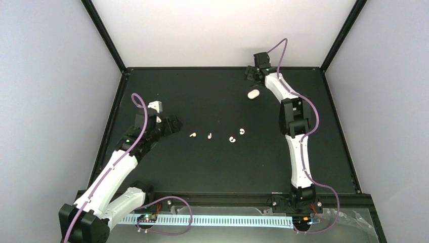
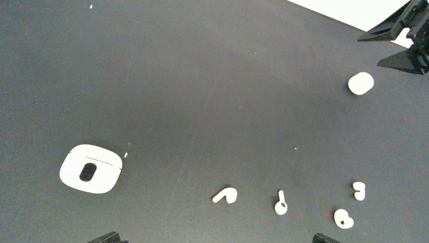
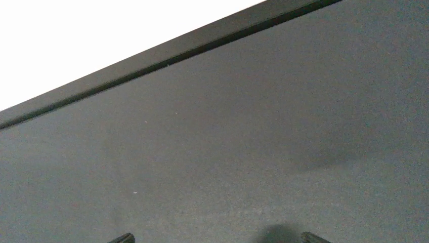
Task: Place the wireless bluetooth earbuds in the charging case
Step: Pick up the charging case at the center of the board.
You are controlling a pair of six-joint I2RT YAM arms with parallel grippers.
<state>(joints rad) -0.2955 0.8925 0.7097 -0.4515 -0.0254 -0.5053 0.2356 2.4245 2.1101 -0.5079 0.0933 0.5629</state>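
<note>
Four tiny earbuds lie in a loose row mid-table: two pale ones (image 1: 192,134) (image 1: 209,135) and two white ones (image 1: 232,139) (image 1: 242,131). In the left wrist view they show along the bottom (image 2: 225,195) (image 2: 281,202) (image 2: 344,218) (image 2: 359,191). A shut white rounded-square case (image 2: 91,168) with a dark oval mark lies at the left, by my left wrist (image 1: 155,106). A smaller white oval case (image 1: 253,93) (image 2: 360,83) lies far right. My left gripper (image 1: 173,125) (image 2: 216,241) is open and empty, just left of the pale earbuds. My right gripper (image 1: 251,75) (image 3: 217,239) is open and empty, just beyond the oval case.
The black table rim (image 3: 167,53) runs close ahead of my right gripper, with the white back wall behind it. Black frame posts (image 1: 103,35) rise at the far corners. A cable tray (image 1: 217,220) lies along the near edge between the arm bases.
</note>
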